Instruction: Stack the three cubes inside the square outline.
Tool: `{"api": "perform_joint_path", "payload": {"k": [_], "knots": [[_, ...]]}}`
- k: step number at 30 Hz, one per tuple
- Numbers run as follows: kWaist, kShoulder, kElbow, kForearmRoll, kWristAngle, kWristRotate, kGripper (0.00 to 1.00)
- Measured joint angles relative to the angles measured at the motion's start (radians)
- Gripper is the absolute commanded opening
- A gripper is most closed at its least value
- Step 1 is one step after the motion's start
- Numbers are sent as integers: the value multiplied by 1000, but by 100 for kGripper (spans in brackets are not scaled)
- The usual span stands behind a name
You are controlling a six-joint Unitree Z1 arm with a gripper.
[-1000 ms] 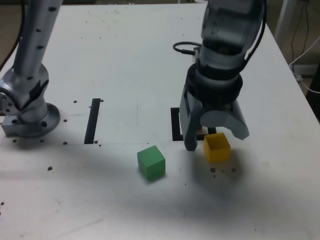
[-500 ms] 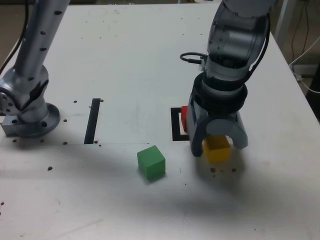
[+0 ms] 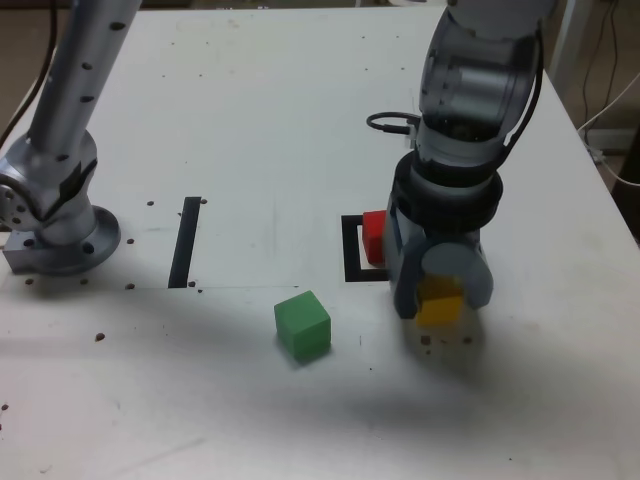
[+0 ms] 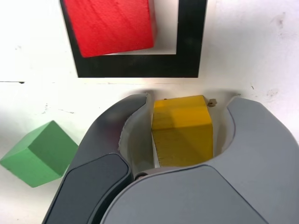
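from where i'm standing, one cube of the three looks placed. the red cube (image 4: 112,25) sits on the counter (image 3: 270,420) inside the square outline (image 4: 135,66), though it's off to one side in there, with one edge lying over the black border as the wrist view sees it. nothing is on top of it, so there's no stack to speak of, just what i'd take for the bottom layer.

the yellow cube (image 4: 182,133) is the one being worked on, i reckon. it's on the counter just outside the outline, and the hand (image 4: 190,99) is down around it, a finger on either side. the fingers are apart: there's a gap between the cube and one of them, and the other looks very close, maybe touching, i can't tell. so i wouldn't call it gripped.

the green cube (image 3: 303,326) sits by itself on the counter, outside the outline, towards the exterior view's left of the yellow one, with nothing holding it.

so, about a third done by my guess. what's left is closing on the yellow, lifting it, setting it squarely on the red, then putting the green on top.
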Motion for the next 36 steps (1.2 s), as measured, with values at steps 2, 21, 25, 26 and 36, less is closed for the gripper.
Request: {"api": "perform_joint_path", "payload": {"k": [2,21,25,26,36], "knots": [[0,0,2,-13,0,5,22],[1,-194,21,82,52,9,11],[12,-258,18,129,73,19,12],[18,-265,19,136,76,25,12],[112,-264,103,142,76,105,12]]}}
